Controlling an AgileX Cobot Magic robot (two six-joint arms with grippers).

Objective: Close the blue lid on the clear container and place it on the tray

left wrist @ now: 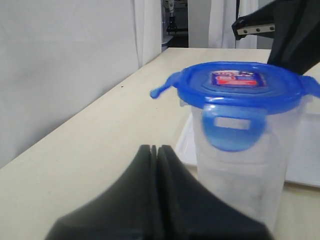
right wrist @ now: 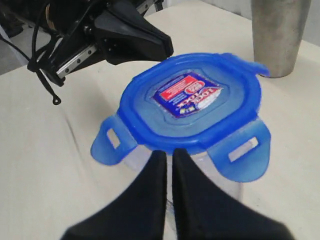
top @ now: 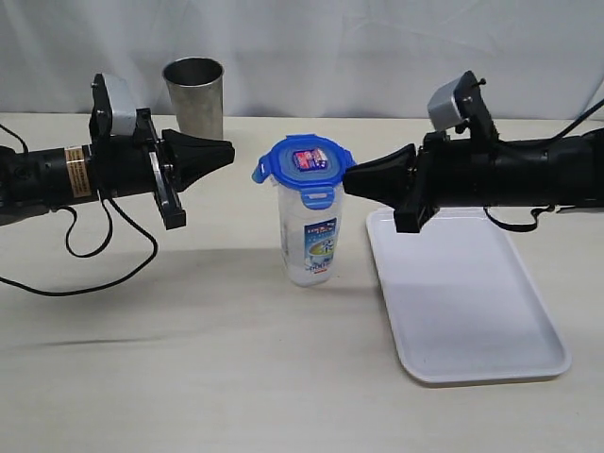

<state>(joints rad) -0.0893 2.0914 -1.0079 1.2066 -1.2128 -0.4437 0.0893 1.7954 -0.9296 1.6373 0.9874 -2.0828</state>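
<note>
Cream matte table (top: 189,377). A white cloth backdrop (top: 377,47) hangs just behind the table's far edge, with faint vertical folds. Light is even and diffuse, with soft shadows on the table. Curtain gap (left wrist: 175,22) beyond the table's end; what lies past it is unclear.

Materials and finish.
The blue lid (top: 304,162) was glossy plastic, clear container (top: 307,255) transparent plastic, tray (top: 472,302) smooth white plastic, cup (top: 195,99) dull grey metal.

Grey steel cup (top: 193,94) stands upright near the back edge of the counter (top: 189,359), left of centre, mouth up. Counter is pale beige, matte. White draped curtain (top: 359,47) hangs behind it.
</note>
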